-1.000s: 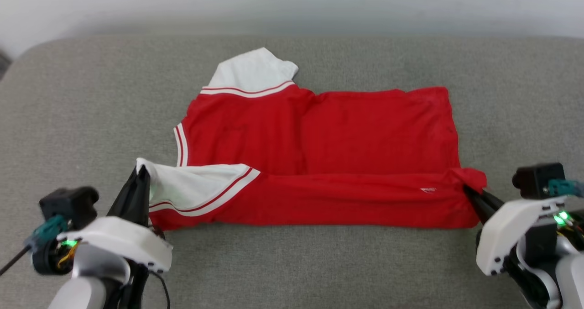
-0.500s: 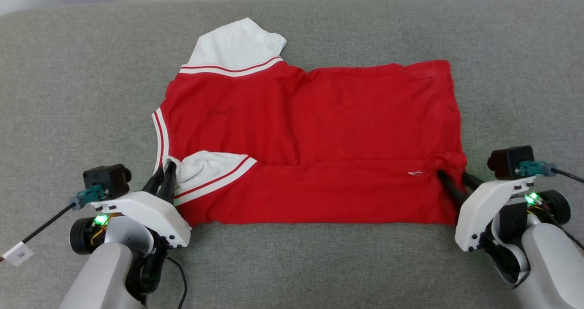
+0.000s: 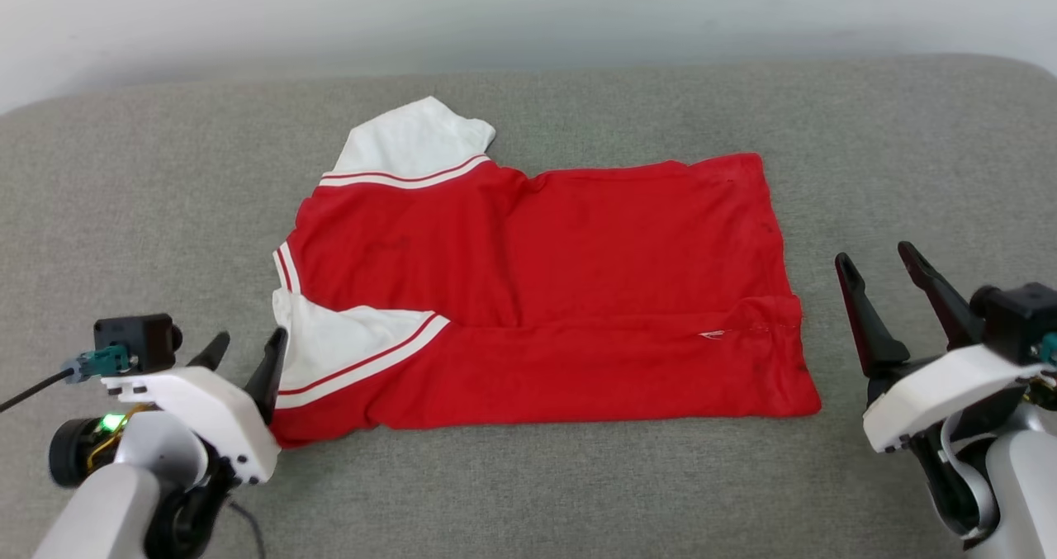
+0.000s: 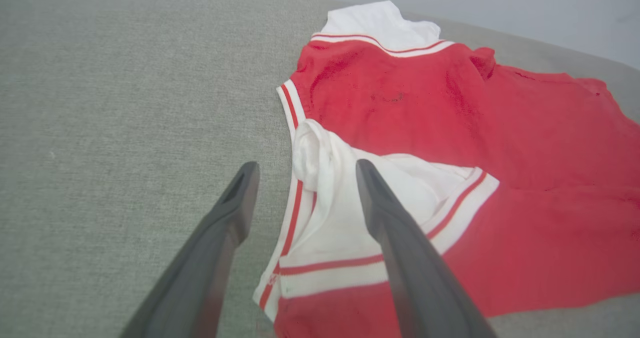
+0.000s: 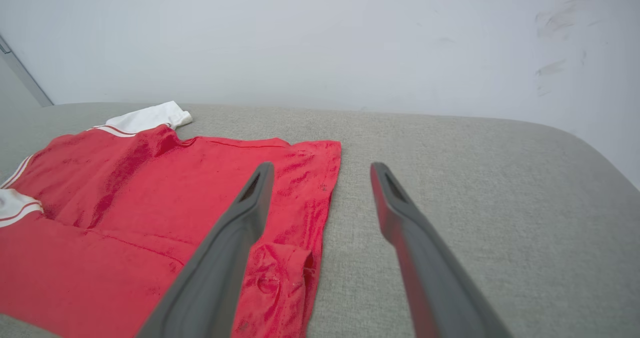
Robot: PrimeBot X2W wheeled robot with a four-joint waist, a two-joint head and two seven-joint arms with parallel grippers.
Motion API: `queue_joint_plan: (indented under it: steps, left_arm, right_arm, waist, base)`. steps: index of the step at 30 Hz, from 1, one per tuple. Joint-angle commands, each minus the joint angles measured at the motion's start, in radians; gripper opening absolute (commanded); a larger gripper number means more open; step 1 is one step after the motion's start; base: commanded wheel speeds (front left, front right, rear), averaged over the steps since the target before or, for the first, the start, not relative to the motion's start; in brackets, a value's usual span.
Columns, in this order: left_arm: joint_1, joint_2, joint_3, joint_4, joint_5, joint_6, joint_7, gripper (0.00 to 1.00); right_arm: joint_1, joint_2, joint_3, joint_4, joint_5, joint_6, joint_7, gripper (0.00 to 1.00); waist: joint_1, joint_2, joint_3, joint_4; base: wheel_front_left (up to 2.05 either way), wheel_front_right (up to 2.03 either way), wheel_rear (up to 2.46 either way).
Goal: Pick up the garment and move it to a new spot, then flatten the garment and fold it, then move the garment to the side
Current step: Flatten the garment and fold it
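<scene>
Red jersey T-shirt (image 3: 570,295) lies spread across the middle of a grey upholstered surface (image 3: 528,476), collar end toward the robot's left and hem toward its right. Its near long edge is folded over onto the body, making a straight crease along the length, with a small white tag (image 3: 712,334) showing on that folded band. The near white sleeve (image 3: 347,352), edged in red and white stripes, lies doubled over the red cloth by the striped collar trim (image 3: 283,266); the far white sleeve (image 3: 409,142) sticks out toward the pale wall (image 3: 528,6).

The left claw (image 3: 252,336) is spread and pinches nothing. It sits at the collar end, one finger over bare grey fabric and the other over the near sleeve; whether that finger touches the cloth cannot be told.

The right claw (image 3: 874,253) is also spread and empty, fingertips pointing up the head view, just beside the hem end and apart from it. In its wrist view one finger crosses the rumpled hem corner (image 5: 280,273), the other the grey surface.
</scene>
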Motion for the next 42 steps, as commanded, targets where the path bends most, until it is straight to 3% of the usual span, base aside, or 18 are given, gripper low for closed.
queue_joint_plan:
  steps: [1, 8, 13, 17, 20, 21, 23, 24, 27, 33, 42]
  left_arm:
    - [0.022, 0.02, -0.006, -0.026, 0.001, 0.011, 0.037, 1.0]
    - [0.091, 0.143, -0.018, -0.217, -0.074, 0.065, 0.359, 1.0]
    - [0.129, 0.187, -0.007, -0.27, -0.138, 0.105, 0.505, 1.0]
    - [0.142, 0.19, 0.001, -0.226, -0.171, 0.127, 0.551, 1.0]
    - [0.145, 0.167, -0.011, -0.179, -0.205, 0.114, 0.58, 1.0]
    - [0.147, 0.158, -0.019, -0.167, -0.213, 0.108, 0.588, 0.85]
    - [0.146, 0.136, -0.033, -0.148, -0.226, 0.093, 0.59, 0.08]
    - [0.143, 0.125, -0.038, -0.14, -0.233, 0.082, 0.586, 0.0]
    - [0.133, 0.111, -0.041, -0.127, -0.229, 0.057, 0.556, 0.0]
    - [0.091, 0.137, -0.015, -0.133, -0.182, 0.023, 0.457, 0.0]
    - [0.064, 0.162, -0.013, -0.277, -0.093, 0.043, 0.372, 0.0]
  right_arm:
    - [0.024, 0.014, -0.01, -0.024, -0.011, 0.0, -0.008, 1.0]
    - [0.107, 0.069, -0.092, -0.203, -0.076, 0.0, 0.012, 1.0]
    - [0.138, 0.106, -0.102, -0.299, -0.11, 0.0, 0.027, 1.0]
    - [0.141, 0.129, -0.099, -0.336, -0.118, 0.0, 0.023, 1.0]
    - [0.14, 0.139, -0.105, -0.342, -0.118, 0.0, 0.022, 1.0]
    - [0.141, 0.14, -0.106, -0.341, -0.116, 0.0, 0.022, 1.0]
    - [0.145, 0.142, -0.11, -0.341, -0.112, 0.0, 0.026, 1.0]
    - [0.148, 0.142, -0.114, -0.341, -0.11, 0.0, 0.029, 1.0]
    - [0.154, 0.134, -0.124, -0.339, -0.101, 0.0, 0.045, 1.0]
    - [0.157, 0.103, -0.139, -0.321, -0.046, 0.0, 0.147, 1.0]
    - [0.102, 0.025, -0.103, -0.206, 0.075, 0.0, 0.599, 1.0]
  waist:
    - [0.0, 0.0, -0.014, -0.011]
    - [0.0, 0.0, -0.005, -0.039]
    - [0.0, 0.0, 0.037, -0.068]
    - [0.0, 0.0, 0.072, -0.092]
    - [0.0, 0.0, 0.089, -0.105]
    - [0.0, 0.0, 0.09, -0.107]
    - [0.0, 0.0, 0.093, -0.111]
    - [0.0, 0.0, 0.093, -0.11]
    - [0.0, 0.0, 0.084, -0.101]
    - [0.0, 0.0, 0.053, -0.071]
    - [0.0, 0.0, 0.051, -0.016]
  base:
    - [0.0, 0.0, 0.0]
    - [0.0, 0.0, 0.0]
    - [0.0, 0.0, 0.0]
    - [0.0, 0.0, 0.0]
    - [0.0, 0.0, 0.0]
    - [0.0, 0.0, 0.0]
    - [0.0, 0.0, 0.0]
    - [0.0, 0.0, 0.0]
    - [0.0, 0.0, 0.0]
    - [0.0, 0.0, 0.0]
    - [0.0, 0.0, 0.0]
